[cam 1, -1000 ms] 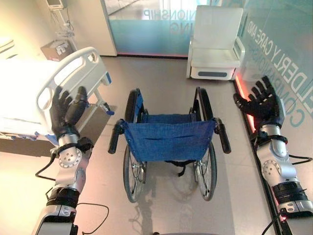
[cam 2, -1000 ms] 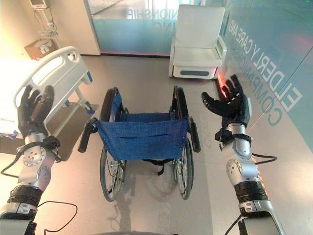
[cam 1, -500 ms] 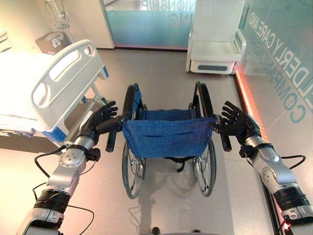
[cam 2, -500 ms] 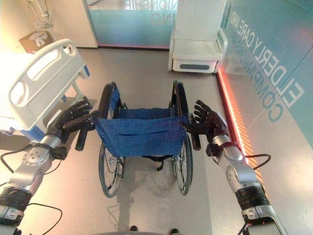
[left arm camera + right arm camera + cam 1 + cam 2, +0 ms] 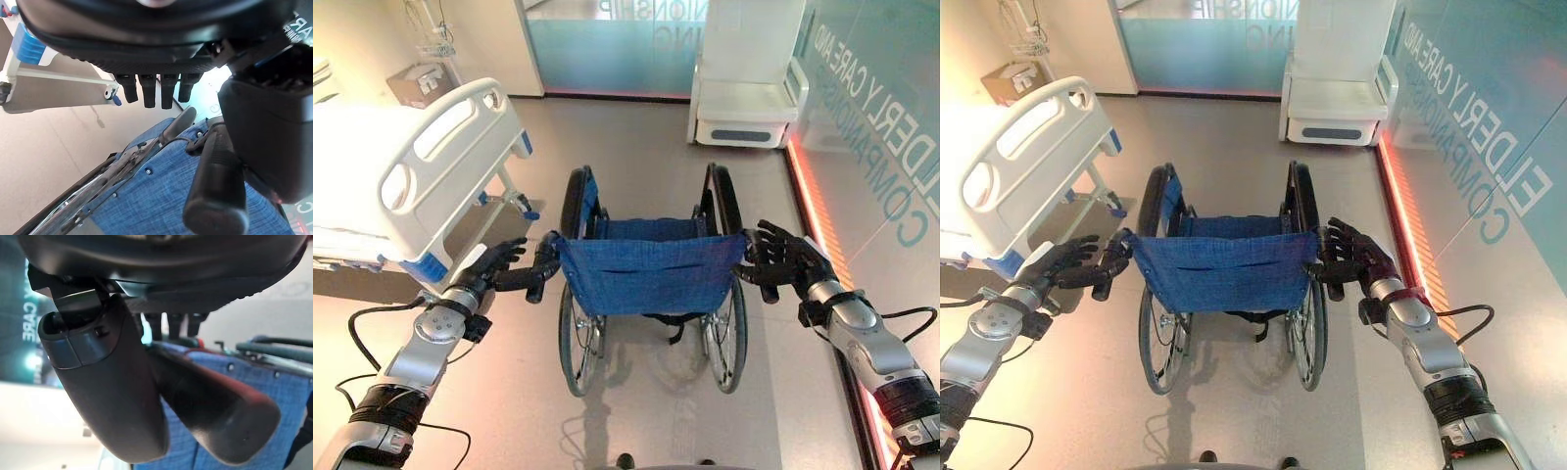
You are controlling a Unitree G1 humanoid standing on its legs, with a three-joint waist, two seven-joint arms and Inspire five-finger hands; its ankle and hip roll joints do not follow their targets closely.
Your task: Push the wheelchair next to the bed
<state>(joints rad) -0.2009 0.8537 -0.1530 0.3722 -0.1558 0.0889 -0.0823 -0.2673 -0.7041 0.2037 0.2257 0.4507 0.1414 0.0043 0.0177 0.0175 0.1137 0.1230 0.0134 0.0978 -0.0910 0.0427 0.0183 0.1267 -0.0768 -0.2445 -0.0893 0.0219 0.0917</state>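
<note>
The blue wheelchair stands at frame centre, the bed at upper left. The left robot hand and right robot hand rest at its push handles, fingers loosely extended, not clamped.

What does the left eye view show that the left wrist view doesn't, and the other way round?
The left eye view takes in the room: the whole wheelchair, the bed to its left, a white armchair beyond, and the right hand at the right push handle. The left wrist view gives the close look: the fingers of the left hand lie straight above the left push handle, not curled round it. Both show that hand, that handle, the blue backrest and part of the bed.
</note>
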